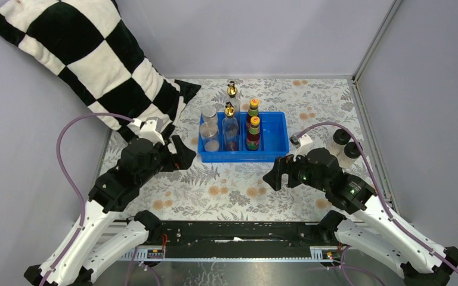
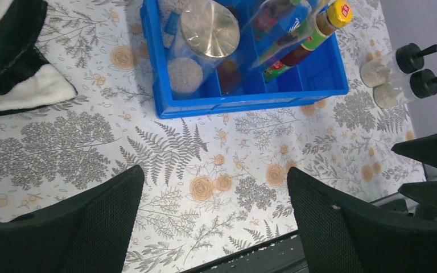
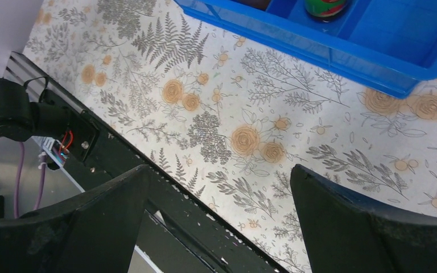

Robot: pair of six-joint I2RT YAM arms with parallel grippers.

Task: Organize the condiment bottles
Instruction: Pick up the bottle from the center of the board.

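Observation:
The blue tray (image 1: 274, 128) holds two silver-lidded jars (image 1: 209, 114) (image 1: 212, 136) in its left column, a gold-spouted clear bottle (image 1: 231, 126) in the middle and two orange-capped dark bottles (image 1: 253, 109) (image 1: 253, 131) beside it. A second gold-spouted bottle (image 1: 232, 95) stands at the tray's back edge; I cannot tell whether it is inside. Two black-capped shakers (image 1: 338, 142) (image 1: 350, 154) stand on the table right of the tray. My left gripper (image 1: 182, 158) (image 2: 216, 182) hovers open near the tray's front left. Open and holding nothing too, my right gripper (image 1: 277, 173) (image 3: 219, 176) is in front of the tray's right end.
A black-and-white checked pillow (image 1: 83, 59) leans at the back left, close to the left arm. Grey walls and a metal post (image 1: 373, 42) bound the floral table. The black rail (image 1: 238, 232) runs along the near edge. The tray's right compartments (image 2: 318, 68) hold nothing.

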